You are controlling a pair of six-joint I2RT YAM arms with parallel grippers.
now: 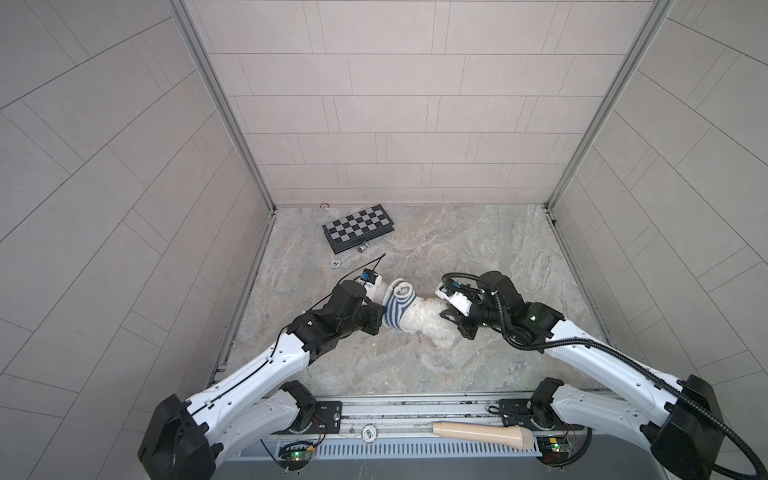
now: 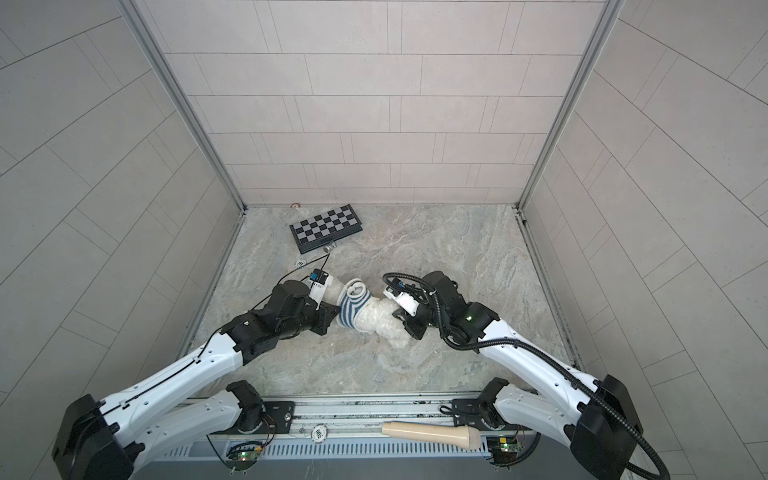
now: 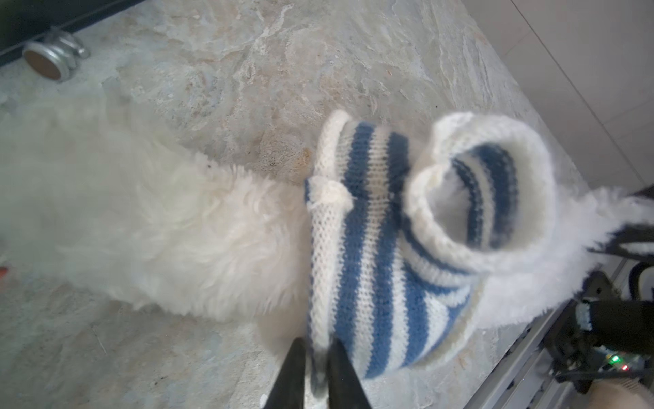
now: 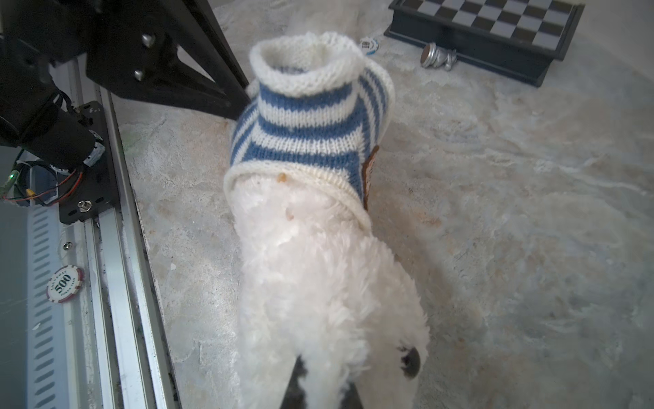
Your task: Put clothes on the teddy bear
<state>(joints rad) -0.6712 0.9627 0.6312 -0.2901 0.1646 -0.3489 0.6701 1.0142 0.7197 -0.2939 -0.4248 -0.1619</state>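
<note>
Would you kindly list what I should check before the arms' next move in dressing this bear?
1. Right gripper shut on teddy bear fur: ok.
2. Left gripper hold on striped sweater edge: cannot tell; the edge lies between its fingers.
3. Sweater's rolled opening filled: not ok, empty.
4. Sweater covering the body: not ok, much fur bare.
5. Chessboard and chess piece apart from bear: ok.

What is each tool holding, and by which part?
The left tool pinches the shirt by its white hem; the right tool grips the bear by its uncovered end.
</note>
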